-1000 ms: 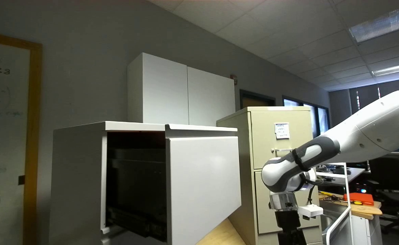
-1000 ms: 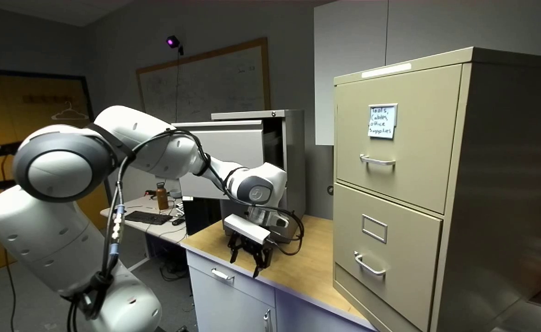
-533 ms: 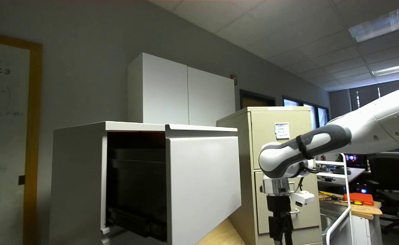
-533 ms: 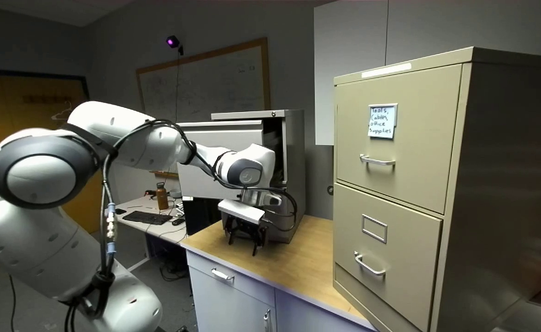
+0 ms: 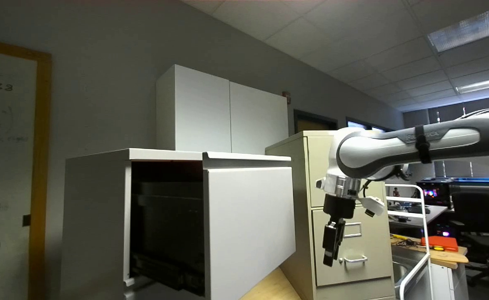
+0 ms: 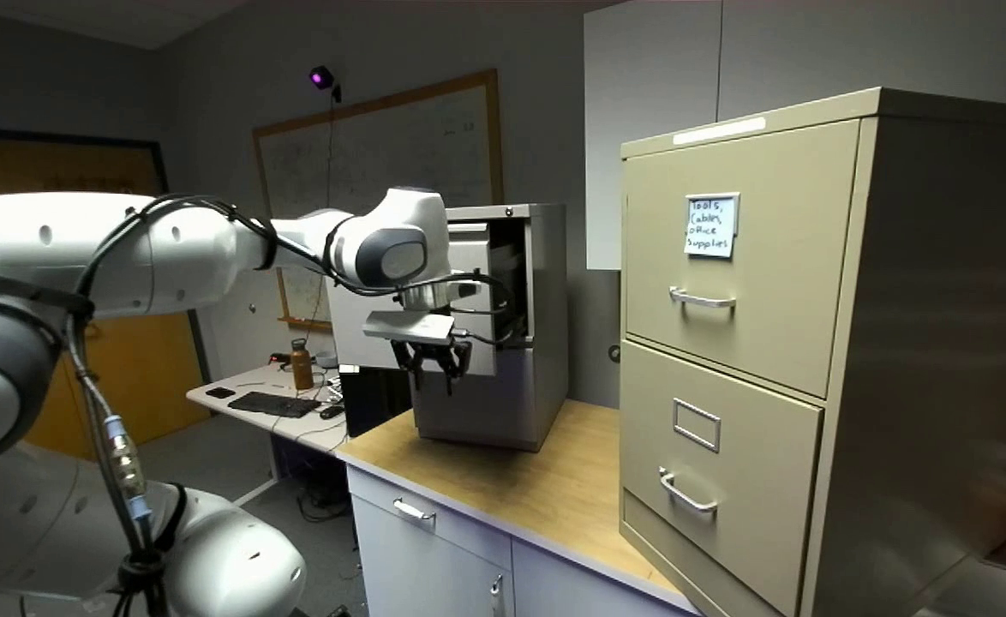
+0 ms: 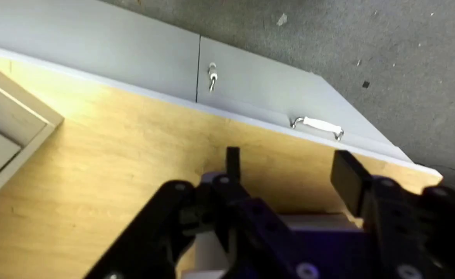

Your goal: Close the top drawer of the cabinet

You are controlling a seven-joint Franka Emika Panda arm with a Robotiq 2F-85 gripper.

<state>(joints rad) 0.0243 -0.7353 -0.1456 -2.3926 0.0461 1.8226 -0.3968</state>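
The white cabinet [image 5: 94, 225] stands on a wooden counter; it also shows in an exterior view [image 6: 550, 343]. Its top drawer [image 5: 250, 225] is pulled far out, with the dark inside showing at the side. In an exterior view the arm partly covers the drawer front [image 6: 471, 257]. My gripper [image 5: 332, 260] is in front of the drawer front and apart from it, fingers pointing down. It also shows low before the drawer in an exterior view [image 6: 434, 386]. In the wrist view my gripper [image 7: 285, 157] is open, with nothing between its fingers.
A beige filing cabinet [image 6: 734, 343] stands beside the white cabinet on the counter [image 6: 571, 463]. Below the counter are white doors and a drawer with a handle [image 6: 415, 510]. A desk [image 6: 237, 390] with a keyboard and an orange bottle [image 6: 301, 364] is behind the arm.
My gripper has risen well above the counter and moved leftward in an exterior view, its fingers now tilted a little. The arm has drawn back. The drawer has not moved.
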